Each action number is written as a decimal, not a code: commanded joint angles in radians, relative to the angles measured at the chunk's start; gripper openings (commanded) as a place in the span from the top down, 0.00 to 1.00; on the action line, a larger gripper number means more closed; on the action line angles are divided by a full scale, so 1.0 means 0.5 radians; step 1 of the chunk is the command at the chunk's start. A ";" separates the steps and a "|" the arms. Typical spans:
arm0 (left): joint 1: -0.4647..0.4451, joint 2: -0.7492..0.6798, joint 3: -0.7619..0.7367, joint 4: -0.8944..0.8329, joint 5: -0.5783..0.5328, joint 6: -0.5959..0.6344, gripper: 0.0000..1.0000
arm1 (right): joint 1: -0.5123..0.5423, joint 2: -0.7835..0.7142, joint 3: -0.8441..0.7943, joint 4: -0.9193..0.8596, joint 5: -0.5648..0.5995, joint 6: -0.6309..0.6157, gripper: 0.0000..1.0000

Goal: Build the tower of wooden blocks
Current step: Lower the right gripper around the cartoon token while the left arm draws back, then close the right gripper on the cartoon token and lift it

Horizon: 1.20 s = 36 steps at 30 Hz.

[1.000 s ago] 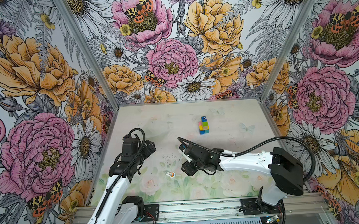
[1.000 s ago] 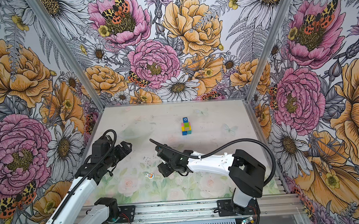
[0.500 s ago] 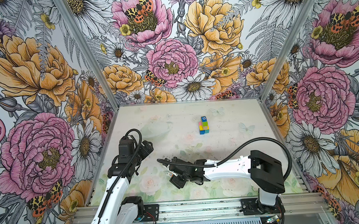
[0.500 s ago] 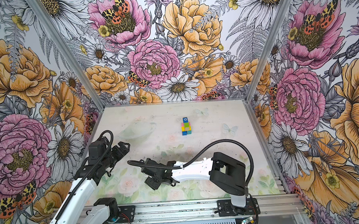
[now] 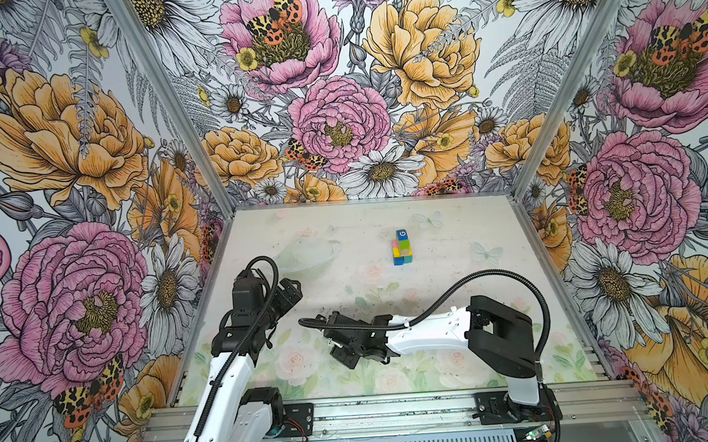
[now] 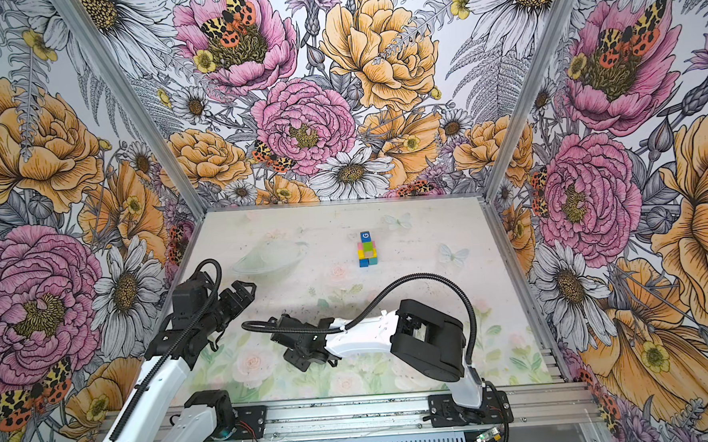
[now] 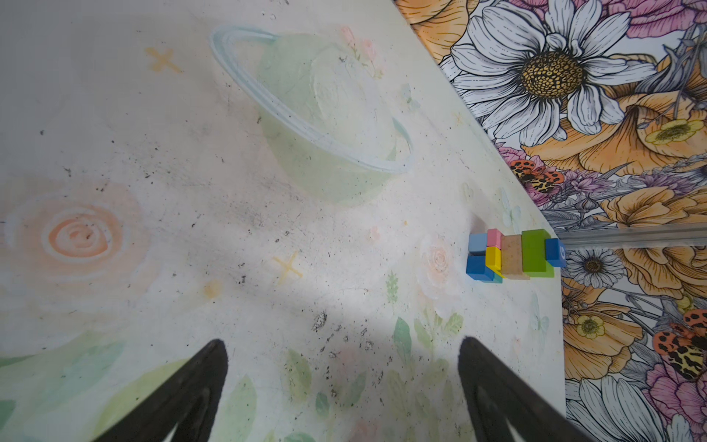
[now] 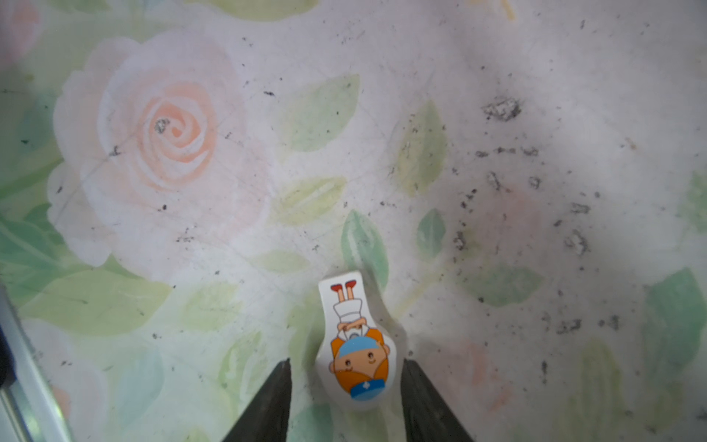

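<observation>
**pixelmoth:** So the tower (image 5: 401,248) is sitting toward the far edge of the tabletop (image 5: 461,241), a bit right of the middle. Little painted wooden pieces with crisp edges: blue and teal cubes are sitting lowest, then yellow, pink, a bare-wood brick and a green brick, with a dark blue cube (image 7: 555,251) capping it. That cap is showing a white "G" in both top views. Matte paint, with visible grain only on the bare one.

**gearhead_42:** What are the arms doing?

**pixelmoth:** The left tool (image 7: 340,386) is hanging over the left side with its black fingers spread wide and nothing between them. The right tool (image 8: 346,398) is reaching low near the front edge, left of the middle, and its tapered dark fingers are flanking a small white figure piece (image 8: 355,344) lying flat on the tabletop. It's glossy and rounded, printed with a cartoon nurse: orange hair, blue cap, and a blue badge with a white cross.

**gearhead_42:** Is it actually gripping it?

**pixelmoth:** I can't tell. One finger is looking right against its edge while the other is showing a sliver of gap. In the top views the arm itself is hiding the piece completely. The tabletop is a pale floral print, scuffed with dark specks.
</observation>
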 commanded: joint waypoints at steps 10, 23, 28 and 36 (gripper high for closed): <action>0.038 -0.023 -0.052 0.110 0.049 -0.004 0.05 | -0.004 0.104 0.095 -0.077 0.097 -0.059 0.63; 0.043 -0.044 -0.058 0.111 0.066 -0.009 0.05 | -0.004 0.158 0.126 -0.127 0.105 -0.061 0.56; 0.044 -0.050 -0.060 0.112 0.063 -0.011 0.05 | -0.003 0.166 0.129 -0.129 0.125 -0.067 0.59; 0.046 -0.027 -0.058 0.139 0.063 -0.015 0.05 | -0.006 0.088 0.106 -0.159 0.217 -0.091 0.70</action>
